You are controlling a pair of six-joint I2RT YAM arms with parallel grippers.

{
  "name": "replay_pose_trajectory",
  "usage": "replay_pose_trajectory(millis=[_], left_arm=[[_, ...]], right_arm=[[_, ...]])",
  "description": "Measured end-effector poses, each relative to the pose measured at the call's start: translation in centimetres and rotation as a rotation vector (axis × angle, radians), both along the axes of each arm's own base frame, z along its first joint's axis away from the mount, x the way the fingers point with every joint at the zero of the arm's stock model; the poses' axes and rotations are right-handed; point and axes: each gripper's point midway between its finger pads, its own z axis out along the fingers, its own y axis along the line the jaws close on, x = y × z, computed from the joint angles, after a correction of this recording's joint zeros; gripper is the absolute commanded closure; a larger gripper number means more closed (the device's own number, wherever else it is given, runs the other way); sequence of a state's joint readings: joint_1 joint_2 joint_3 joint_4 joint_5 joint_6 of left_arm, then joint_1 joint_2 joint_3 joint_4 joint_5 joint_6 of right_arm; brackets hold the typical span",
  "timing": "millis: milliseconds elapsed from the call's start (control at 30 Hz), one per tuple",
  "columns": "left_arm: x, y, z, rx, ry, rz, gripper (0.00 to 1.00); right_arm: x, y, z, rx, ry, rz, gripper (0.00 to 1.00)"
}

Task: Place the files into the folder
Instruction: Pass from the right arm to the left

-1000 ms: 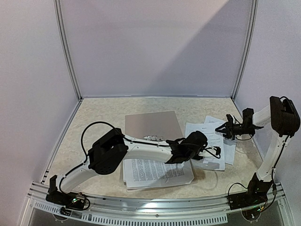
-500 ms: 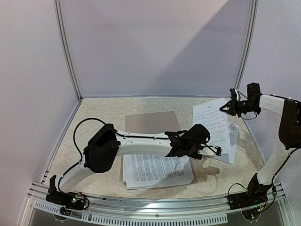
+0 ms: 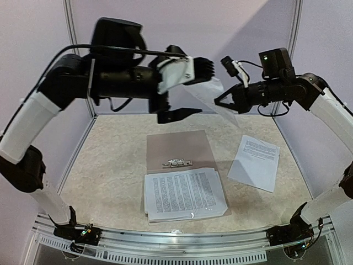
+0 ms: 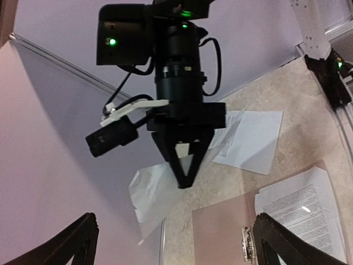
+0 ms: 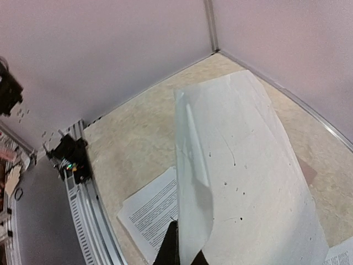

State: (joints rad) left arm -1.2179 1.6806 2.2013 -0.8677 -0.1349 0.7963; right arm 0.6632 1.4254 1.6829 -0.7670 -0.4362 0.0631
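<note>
The counter (image 3: 110,165) lies far below both hands. On it, under the gap between them, the folder (image 3: 176,144) is spread flat with its tan cover up and a metal clip (image 3: 175,163) across its middle. That suits loading from above.

A stack of files (image 3: 185,193) covers the folder's near half, just past the clip. I judge these pages already delivered, though whether they sit under the clip I cannot tell. More loose files (image 3: 255,163) wait below and slightly near of the right hand, off the folder and clear of its edge.

The right hand (image 4: 185,179) is pinched tight on the edge of one sheet (image 5: 237,182). The sheet hangs and curls from the grip, as thin paper would when lifted by one side.

The left hand (image 3: 203,89) faces it from somewhat higher, jaws spread wide and holding nothing, with the sheet's free end between or just beyond them. It looks placed to take that end so both hands can lower the page flat.
</note>
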Motion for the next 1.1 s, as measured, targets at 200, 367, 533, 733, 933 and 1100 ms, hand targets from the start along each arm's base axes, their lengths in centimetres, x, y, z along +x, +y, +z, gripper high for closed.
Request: replay_pose_trajectory(millis=[200, 367, 533, 733, 933, 1100], left_arm=[[-2.1, 4.5, -1.9, 0.039, 0.117, 0.002, 0.00], [-4.0, 5.1, -6.6, 0.151, 0.322, -0.075, 0.00], [-3.4, 7.6, -8.6, 0.162, 0.476, -0.047, 0.03], [-2.8, 9.7, -9.1, 0.129, 0.552, -0.016, 0.63], [-3.6, 9.4, -10.7, 0.160, 0.605, -0.045, 1.00], [-2.8, 9.4, -10.7, 0.140, 0.622, -0.010, 1.00]], right_arm=[[-9.0, 7.4, -1.6, -0.119, -0.062, 0.244, 1.00], [-10.8, 10.3, -0.7, -0.114, -0.100, 0.303, 1.00], [-10.7, 10.5, -0.5, -0.104, -0.109, 0.303, 1.00], [-11.0, 11.1, -1.0, -0.091, -0.116, 0.341, 1.00], [-11.5, 11.4, -1.1, -0.078, -0.121, 0.375, 1.00], [-10.7, 11.1, -1.4, -0.086, -0.149, 0.329, 0.25]])
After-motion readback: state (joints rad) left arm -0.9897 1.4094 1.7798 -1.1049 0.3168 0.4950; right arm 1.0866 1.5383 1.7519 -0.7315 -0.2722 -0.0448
